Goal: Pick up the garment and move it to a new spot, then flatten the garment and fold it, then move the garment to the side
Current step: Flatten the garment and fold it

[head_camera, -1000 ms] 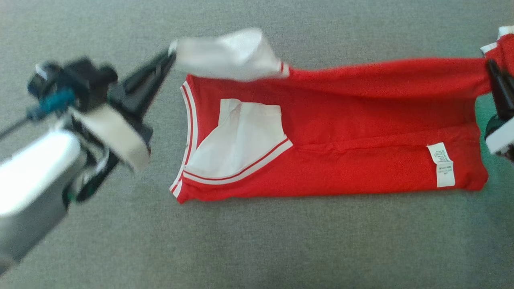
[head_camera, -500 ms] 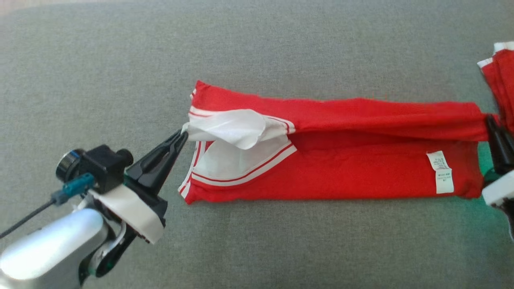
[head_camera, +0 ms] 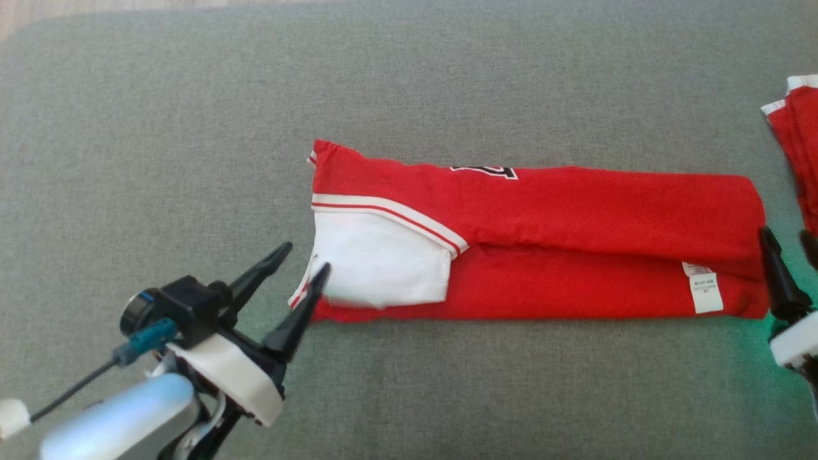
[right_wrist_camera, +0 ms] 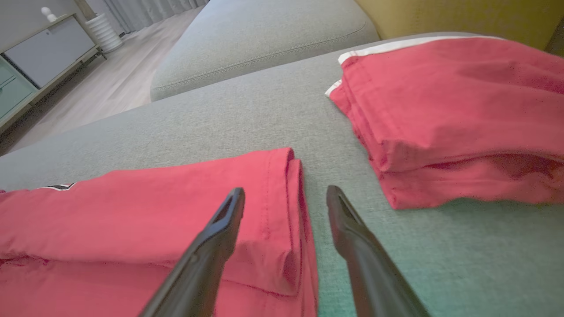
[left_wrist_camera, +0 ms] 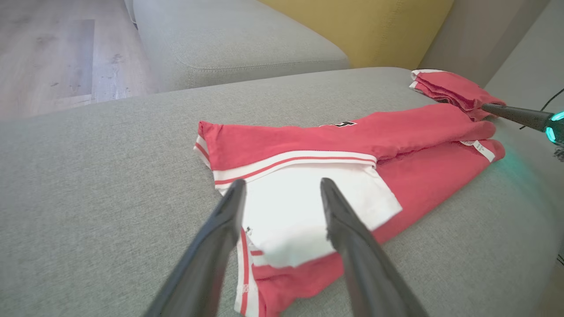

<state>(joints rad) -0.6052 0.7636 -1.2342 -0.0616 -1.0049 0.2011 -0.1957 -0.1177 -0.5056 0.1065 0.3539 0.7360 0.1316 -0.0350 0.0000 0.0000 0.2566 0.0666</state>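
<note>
Garment: we find a red shirt with white, red-striped trim lying on the grey sofa seat, folded lengthwise into a long narrow band. Its far long edge is folded over toward the near one, and part of a black print shows on the far fold. A white sleeve lies flat on top at the left end, and a white label shows near the right end.

We note the left gripper at the left end with its fingers spread and nothing between them. In its wrist view the left gripper points over the white sleeve; we cannot tell whether it touches.

The right gripper sits at the right end, fingers likewise spread and empty. In its wrist view one finger lies over the folded end and the other over bare sofa.

A second folded red garment rests near the right end, apart from the first.
</note>
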